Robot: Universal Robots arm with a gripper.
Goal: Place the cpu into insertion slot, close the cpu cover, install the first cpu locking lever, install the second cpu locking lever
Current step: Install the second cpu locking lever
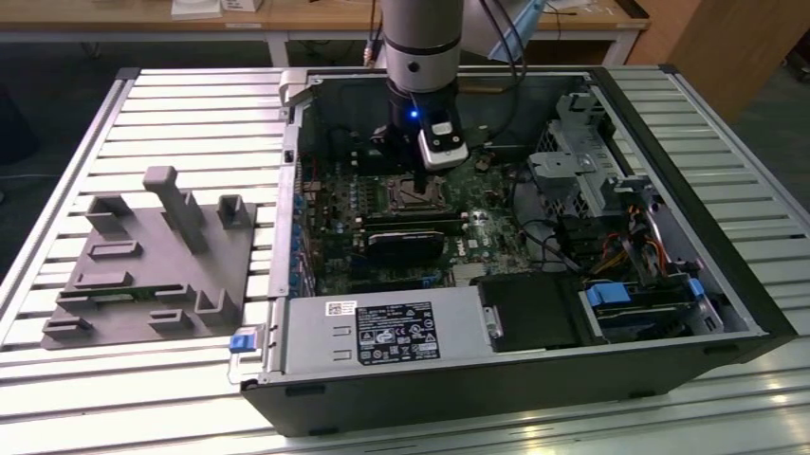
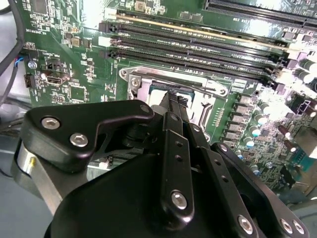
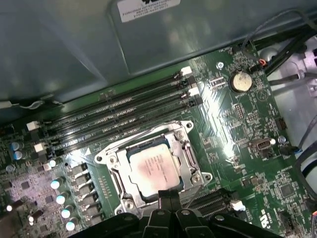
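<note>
The cpu [image 3: 152, 170], a pale grey-silver square, lies flat in the insertion slot [image 3: 115, 184] on the green board. The cpu cover [image 3: 184, 161], a silvery frame, lies down around the chip's edges. My gripper [image 3: 168, 196] hovers at one edge of the socket, its black fingers [image 2: 173, 130] pressed together with nothing visible between them. In the second wrist view the fingertips hang just over the slot's rim [image 2: 148, 79]. In the exterior view my gripper [image 1: 408, 177] reaches down into the open computer case right above the insertion slot [image 1: 413, 195].
Long black memory slots [image 3: 119, 116] run beside the socket. A black rectangular block [image 1: 408, 242] sits nearer the case front, with a power supply [image 1: 379, 334] below it. Cables and a drive cage [image 1: 595, 161] fill the exterior view's right. A grey fixture [image 1: 152, 261] stands outside on the table.
</note>
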